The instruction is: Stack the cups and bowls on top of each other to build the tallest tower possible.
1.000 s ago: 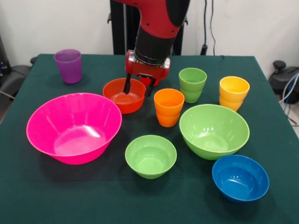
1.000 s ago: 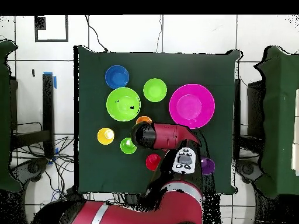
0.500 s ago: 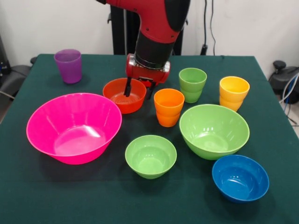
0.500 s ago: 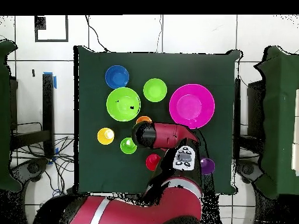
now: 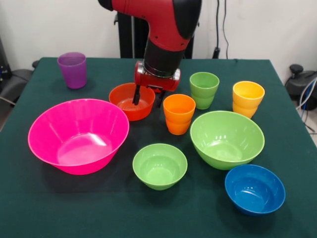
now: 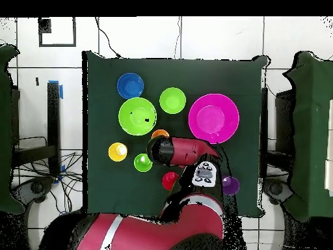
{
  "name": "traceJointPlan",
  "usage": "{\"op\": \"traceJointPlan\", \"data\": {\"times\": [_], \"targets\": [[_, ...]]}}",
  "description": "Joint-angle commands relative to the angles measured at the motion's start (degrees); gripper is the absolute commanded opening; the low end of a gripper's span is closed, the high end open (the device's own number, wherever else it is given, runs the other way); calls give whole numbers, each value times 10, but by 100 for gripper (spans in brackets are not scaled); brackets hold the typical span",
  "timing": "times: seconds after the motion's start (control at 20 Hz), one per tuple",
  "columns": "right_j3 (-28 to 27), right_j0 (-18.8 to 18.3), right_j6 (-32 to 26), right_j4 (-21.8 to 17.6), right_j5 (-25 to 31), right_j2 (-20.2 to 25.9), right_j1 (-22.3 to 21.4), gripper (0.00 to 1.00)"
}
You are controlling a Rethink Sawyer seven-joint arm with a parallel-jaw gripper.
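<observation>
**Hand straddling the red-orange bowl's rim, nothing stacked**

We take the red-orange bowl [image 5: 132, 100] as our landmark; all places below are read in the front view. The hand [image 5: 147, 96] hangs at this bowl with its fingers spread apart: one dark finger [image 5: 135, 95] dips inside the bowl, the other stands outside the rim on the side towards the orange cup [image 5: 179, 113]. We cannot tell whether either finger touches the plastic. In the overhead view the arm covers the bowl and the hand entirely.

Just beside the bowl on its right stands the orange cup, upright. Further right and a little behind is the light green cup [image 5: 204, 89], and beyond that, well apart from the bowl, the yellow cup [image 5: 247, 98]. The purple cup [image 5: 72, 70] stands behind and left of the bowl, near the far left corner of the table [image 5: 44, 208].

In front and to the left of the bowl, close to it, sits the pink bowl [image 5: 78, 135]. Directly in front, further off, is the small green bowl [image 5: 159, 165]. In front and to the right sits the large green bowl [image 5: 227, 139], and past that, farthest from the landmark, the blue bowl [image 5: 254, 188].

Every one of these sits alone, mouth up, on the table. The overhead view also shows a red cup [image 6: 170, 180] beside the arm.
</observation>
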Motion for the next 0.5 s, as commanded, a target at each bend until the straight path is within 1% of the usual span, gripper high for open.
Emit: {"op": "traceJointPlan", "data": {"times": [0.05,0.5], "targets": [[-36,2,73,16,24,50,25,100],[-42,4,72,17,22,52,27,100]]}}
